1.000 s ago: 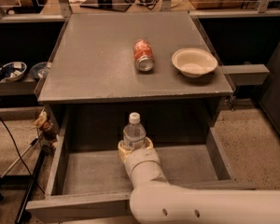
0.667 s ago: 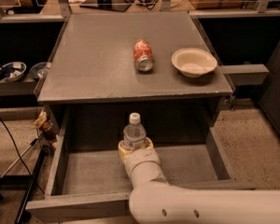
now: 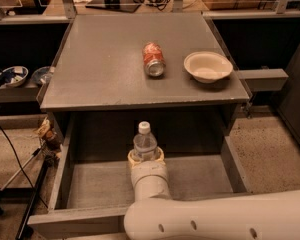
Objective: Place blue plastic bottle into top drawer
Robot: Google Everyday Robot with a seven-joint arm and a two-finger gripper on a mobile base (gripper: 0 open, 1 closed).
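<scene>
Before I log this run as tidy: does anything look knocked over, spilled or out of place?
Only the red soda can: it lies on its side on the grey cabinet top, beside the cream bowl. No spill shows. The clear plastic bottle stands upright in the open grey drawer, the claw at its base.

Warm, dim light from above gives the scene a brownish cast. The grey cabinet top [image 3: 105,64] is evenly lit and matte, free of glare; the red can [image 3: 153,59] and the white bowl [image 3: 208,66] throw short, soft shadows. The back of the top drawer [image 3: 200,176] lies in deep shadow, while its floor catches some light. There the gripper [image 3: 146,158], clasped about the blue plastic bottle [image 3: 144,141], stands half lit, and the bottle's cap shows bright against the dark. The pale arm [image 3: 230,219] in the foreground is the brightest area.
</scene>
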